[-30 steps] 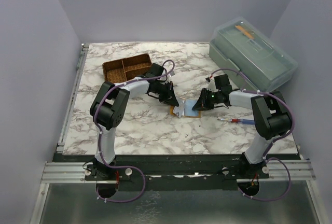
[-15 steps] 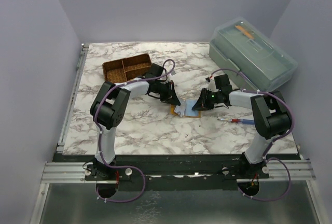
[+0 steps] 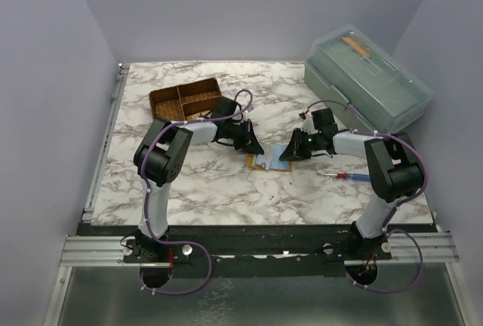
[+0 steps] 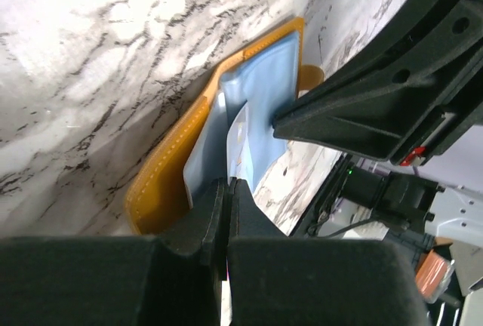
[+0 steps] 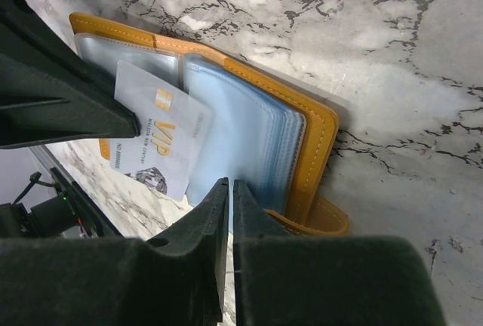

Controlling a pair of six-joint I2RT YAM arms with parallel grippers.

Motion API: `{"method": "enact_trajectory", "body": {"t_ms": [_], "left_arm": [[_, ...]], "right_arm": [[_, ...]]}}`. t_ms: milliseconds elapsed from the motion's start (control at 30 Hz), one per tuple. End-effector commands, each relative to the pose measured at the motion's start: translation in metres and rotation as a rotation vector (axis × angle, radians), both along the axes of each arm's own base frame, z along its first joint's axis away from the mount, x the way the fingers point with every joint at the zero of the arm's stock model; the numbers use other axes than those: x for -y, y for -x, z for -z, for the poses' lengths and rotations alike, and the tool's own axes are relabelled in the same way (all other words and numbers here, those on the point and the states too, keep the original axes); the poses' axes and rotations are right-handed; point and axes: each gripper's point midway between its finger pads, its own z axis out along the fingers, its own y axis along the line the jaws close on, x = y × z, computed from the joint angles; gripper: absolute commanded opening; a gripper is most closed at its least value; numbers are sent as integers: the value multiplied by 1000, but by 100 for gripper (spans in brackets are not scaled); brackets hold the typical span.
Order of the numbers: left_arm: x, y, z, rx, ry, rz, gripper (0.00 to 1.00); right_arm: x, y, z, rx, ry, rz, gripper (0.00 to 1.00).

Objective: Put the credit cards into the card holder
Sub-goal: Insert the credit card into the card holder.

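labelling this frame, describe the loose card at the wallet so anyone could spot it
At the middle of the marble table lies the open orange card holder. Across its bluish clear sleeves lies the card: white-grey, opaque, with gold VIP lettering.

Matt leather card holder (image 5: 321, 136), glossy plastic sleeves (image 5: 245, 141)

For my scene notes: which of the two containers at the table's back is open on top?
The brown divided basket, back left; the grey-green box at back right is closed with a clear lid.

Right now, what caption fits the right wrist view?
White VIP card lying against the clear sleeves of an open orange wallet.
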Motion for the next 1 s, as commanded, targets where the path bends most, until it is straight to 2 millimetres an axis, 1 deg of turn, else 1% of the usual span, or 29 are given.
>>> {"method": "enact_trajectory", "body": {"t_ms": [0, 100, 367, 467, 733, 800, 867, 967], "left_arm": [[-1, -18, 5, 38, 9, -121, 0], [0, -22, 5, 47, 31, -155, 0], [-5, -27, 5, 89, 18, -219, 0], [-7, -28, 7, 86, 19, -242, 0], [5, -18, 10, 51, 62, -223, 0], [5, -16, 10, 51, 62, -223, 0], [3, -14, 10, 54, 59, -227, 0], [-1, -11, 13, 57, 44, -232, 0]], "right_arm": [[14, 13, 30, -65, 89, 8, 10], [14, 13, 30, -65, 89, 9, 10], [14, 15, 32, -71, 87, 9, 10], [14, 15, 32, -71, 85, 9, 10], [14, 16, 29, -70, 84, 11, 10], [14, 16, 24, -66, 85, 8, 12], [20, 12, 18, -51, 127, 18, 17], [31, 7, 6, -32, 197, 47, 27]]}}
